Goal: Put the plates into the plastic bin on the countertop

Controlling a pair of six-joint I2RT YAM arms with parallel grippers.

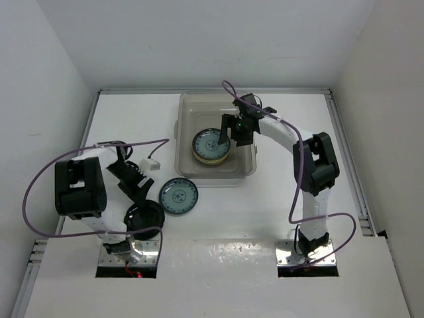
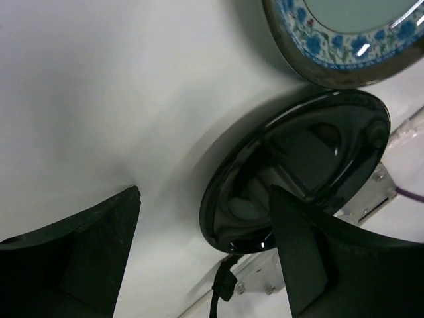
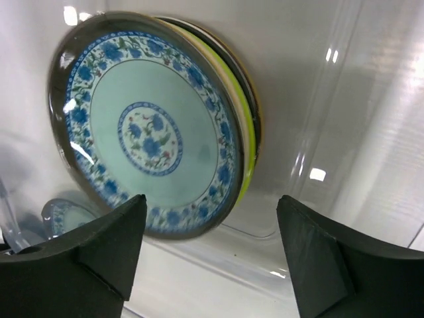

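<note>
Left gripper (image 2: 205, 199) is spread open over the white countertop (image 2: 99, 86). Glossy black plate (image 2: 298, 165) lies btwn the fingers, nearer the right one, which overlaps its rim, maybe touching. Blue-patterned plate (image 2: 344, 46) sits just beside it, top right, partly out of frame.

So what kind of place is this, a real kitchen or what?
Probably a robot test booth, not a kitchen: plain white walls box in a white countertop, two arms are bolted at its near edge, and the props are a plastic bin and small plates.
</note>
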